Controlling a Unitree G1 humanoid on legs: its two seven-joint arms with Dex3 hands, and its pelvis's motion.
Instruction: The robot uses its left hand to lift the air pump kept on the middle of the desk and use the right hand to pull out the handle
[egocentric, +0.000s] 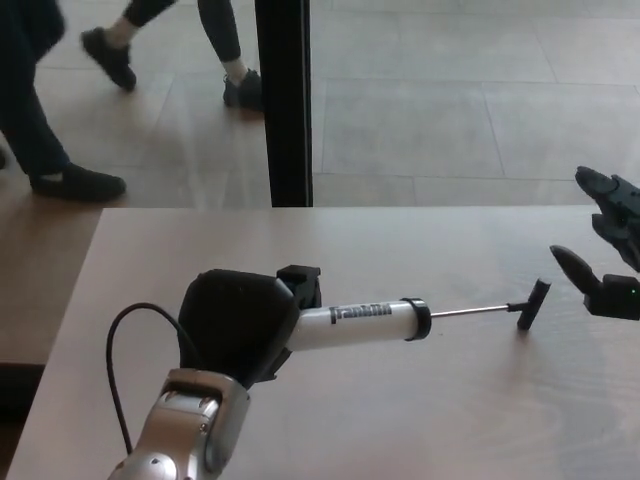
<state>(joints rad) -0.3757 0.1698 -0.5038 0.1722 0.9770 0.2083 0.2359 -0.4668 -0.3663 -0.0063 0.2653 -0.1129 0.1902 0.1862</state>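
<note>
My left hand (240, 322) is shut on the left end of the air pump (365, 323), whose white barrel points to the right. The thin metal rod is pulled out, ending in a black T-handle (533, 303) low over the desk (400, 420). At the right edge of the view my right hand (610, 255) is open, its fingers (572, 264) spread and a short way to the right of the handle, not touching it.
A black pillar (285, 100) stands behind the desk's far edge. The legs of people (60, 90) walk on the tiled floor at upper left. A black cable (120, 350) loops beside my left forearm.
</note>
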